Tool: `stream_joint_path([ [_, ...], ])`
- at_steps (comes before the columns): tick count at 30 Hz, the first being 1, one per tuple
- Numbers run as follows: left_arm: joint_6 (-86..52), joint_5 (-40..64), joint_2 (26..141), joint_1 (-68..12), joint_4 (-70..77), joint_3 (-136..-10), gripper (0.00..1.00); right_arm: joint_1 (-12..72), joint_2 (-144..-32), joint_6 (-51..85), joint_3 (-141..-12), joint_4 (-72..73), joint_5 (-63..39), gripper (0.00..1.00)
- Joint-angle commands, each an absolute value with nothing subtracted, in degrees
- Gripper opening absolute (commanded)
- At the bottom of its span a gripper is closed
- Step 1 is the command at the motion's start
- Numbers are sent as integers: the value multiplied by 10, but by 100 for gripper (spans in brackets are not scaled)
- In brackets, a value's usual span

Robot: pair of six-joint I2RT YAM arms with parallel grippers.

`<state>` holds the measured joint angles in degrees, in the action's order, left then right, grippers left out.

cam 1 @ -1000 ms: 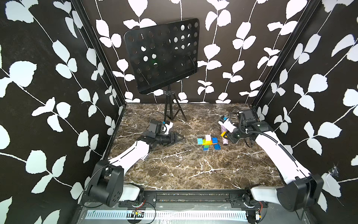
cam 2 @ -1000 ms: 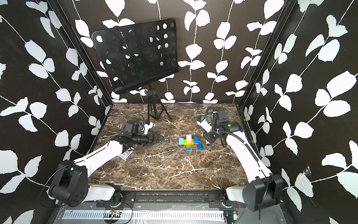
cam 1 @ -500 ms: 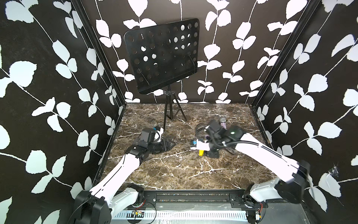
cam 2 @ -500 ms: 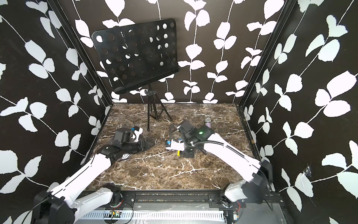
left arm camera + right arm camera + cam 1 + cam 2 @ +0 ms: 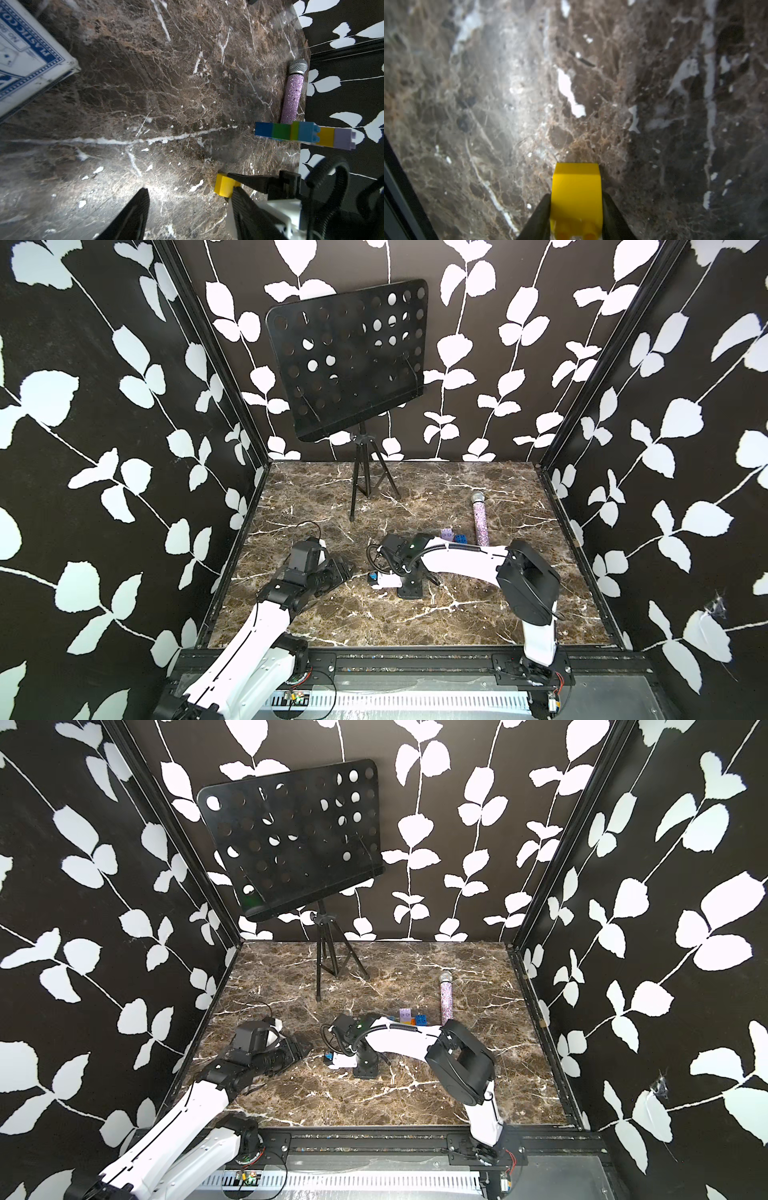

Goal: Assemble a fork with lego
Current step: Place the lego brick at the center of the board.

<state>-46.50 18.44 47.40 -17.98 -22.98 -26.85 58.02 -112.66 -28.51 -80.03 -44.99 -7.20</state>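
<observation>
Behind arm (image 5: 457,563), fork (image 5: 448,534) mostly hidden, right pincer (image 5: 576,195) clasping yellow brick (image 5: 576,178).

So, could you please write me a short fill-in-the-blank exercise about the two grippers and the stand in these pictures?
1. The brick clamped in the right gripper is ____ in colour.
2. The left gripper is open and holds ____.
3. The perforated music stand at the back is ____ in colour.

Missing words: yellow; nothing; black.
</observation>
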Motion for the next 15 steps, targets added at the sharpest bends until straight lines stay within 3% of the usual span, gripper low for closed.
stream_joint_path([
  [1,-437,207,502,-175,-210,-280,66,582,-1113,-281,-830,-455,-73,51],
  [6,-389,240,542,-175,-205,-301,66,575,-1003,-245,-787,-417,-92,62],
  [8,-367,262,558,-176,-208,-315,66,566,-949,-216,-756,-399,-90,99],
  [12,-308,250,589,-216,-228,-356,67,535,-837,-120,-658,-330,-53,99],
  [15,-242,193,625,-282,-273,-411,70,531,-725,-13,-552,-210,53,99],
])
